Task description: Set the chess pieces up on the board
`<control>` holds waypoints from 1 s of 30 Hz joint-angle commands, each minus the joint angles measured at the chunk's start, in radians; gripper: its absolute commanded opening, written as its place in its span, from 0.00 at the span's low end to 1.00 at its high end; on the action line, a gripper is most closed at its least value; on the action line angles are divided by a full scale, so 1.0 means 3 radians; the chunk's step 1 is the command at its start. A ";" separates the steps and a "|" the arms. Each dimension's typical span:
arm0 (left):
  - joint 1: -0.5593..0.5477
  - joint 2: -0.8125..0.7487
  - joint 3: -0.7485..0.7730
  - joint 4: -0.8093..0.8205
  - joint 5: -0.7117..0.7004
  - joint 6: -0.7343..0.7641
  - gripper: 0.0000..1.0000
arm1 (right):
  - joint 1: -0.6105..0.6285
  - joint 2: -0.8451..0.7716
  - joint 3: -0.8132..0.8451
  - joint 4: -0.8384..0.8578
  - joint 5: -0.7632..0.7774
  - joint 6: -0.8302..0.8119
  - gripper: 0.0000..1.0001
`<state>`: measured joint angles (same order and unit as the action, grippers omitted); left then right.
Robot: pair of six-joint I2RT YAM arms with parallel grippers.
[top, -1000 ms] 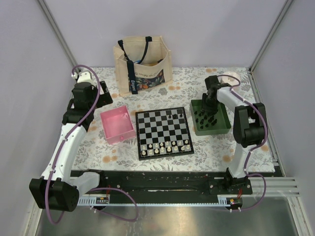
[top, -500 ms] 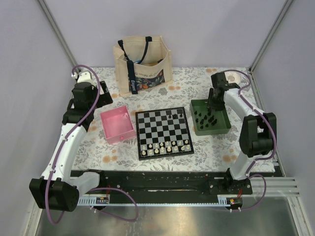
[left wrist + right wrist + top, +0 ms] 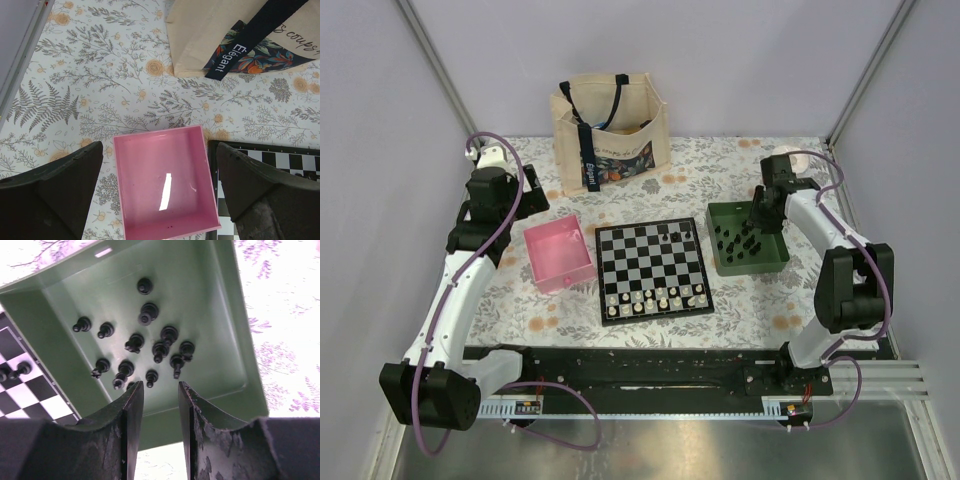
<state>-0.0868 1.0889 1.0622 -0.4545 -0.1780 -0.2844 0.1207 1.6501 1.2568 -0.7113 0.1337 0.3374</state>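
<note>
Several tiny black chess pieces (image 3: 150, 347) lie in the green tray (image 3: 235, 330), right of the board (image 3: 645, 262). Three more black pieces (image 3: 672, 236) stand near the board's far right corner, two of them also seen on the board's squares (image 3: 12, 371) in the right wrist view. My right gripper (image 3: 160, 386) hovers over the tray's far right part (image 3: 760, 215), open, with nothing between its fingers. My left gripper (image 3: 160, 147) hangs wide open above the empty pink tray (image 3: 150, 170), far left of the board (image 3: 270, 157).
Small white pieces (image 3: 655, 297) fill the board's two near rows. A beige tote bag (image 3: 610, 130) stands at the back, behind the pink tray (image 3: 560, 257). The green tray's walls (image 3: 775, 252) rise around the pieces. Floral cloth covers the table.
My right arm has swung to the right, carrying its gripper from the tray's middle towards its far right side. The left arm has not moved.
</note>
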 commanded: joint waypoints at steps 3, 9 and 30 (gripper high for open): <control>0.0013 0.0001 0.0044 0.0104 0.0056 0.0028 0.99 | 0.0063 0.0062 0.0202 0.0167 -0.0435 -0.0020 0.43; 0.0008 0.0006 0.0044 0.0104 0.0056 0.0028 0.99 | 0.0257 0.0573 0.0785 0.0049 -0.0435 -0.0260 0.42; 0.0013 0.0001 0.0039 0.0104 0.0041 0.0038 0.99 | 0.0339 0.1024 0.0904 -0.0099 -0.0563 -0.0491 0.40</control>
<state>-0.0868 1.0889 1.0622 -0.4545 -0.1749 -0.2844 0.2115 1.9472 1.5093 -0.7158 -0.0216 0.1974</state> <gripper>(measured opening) 0.988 0.402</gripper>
